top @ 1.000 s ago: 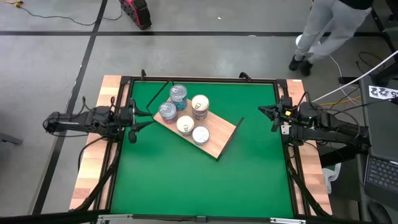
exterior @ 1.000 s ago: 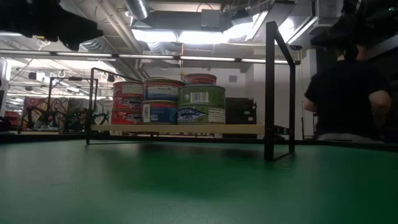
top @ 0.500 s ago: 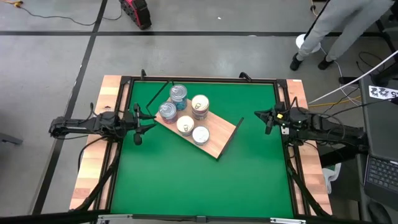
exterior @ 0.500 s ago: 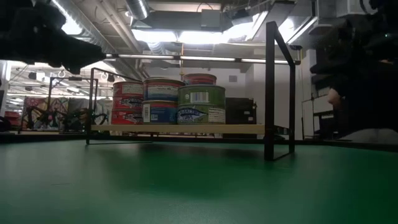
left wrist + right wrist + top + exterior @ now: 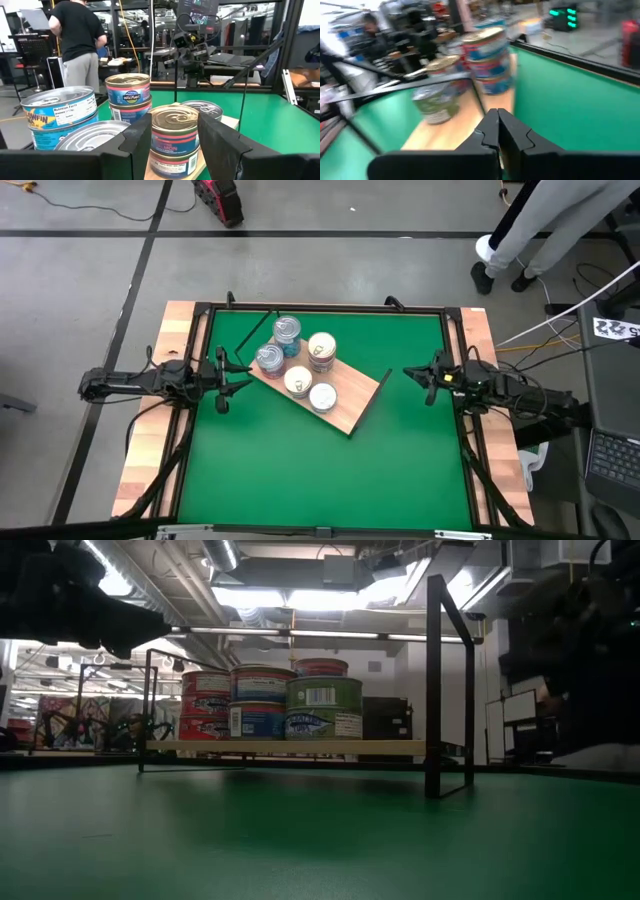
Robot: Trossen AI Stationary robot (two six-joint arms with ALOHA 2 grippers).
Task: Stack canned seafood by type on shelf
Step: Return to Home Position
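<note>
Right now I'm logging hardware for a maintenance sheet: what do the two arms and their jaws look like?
Both the left arm and the right arm are slim, dark, jointed tubes with black cables looped alongside them. The right arm carries a small pale patch near its wrist. Each arm ends in two matte black, blocky jaws.

Tins stand upright in five close stacks on the left part of the shelf, with silver or cream lids and blue-pink, red or green labels. The wood-grain shelf lies askew on the mat's far half, its right end bare.
</note>
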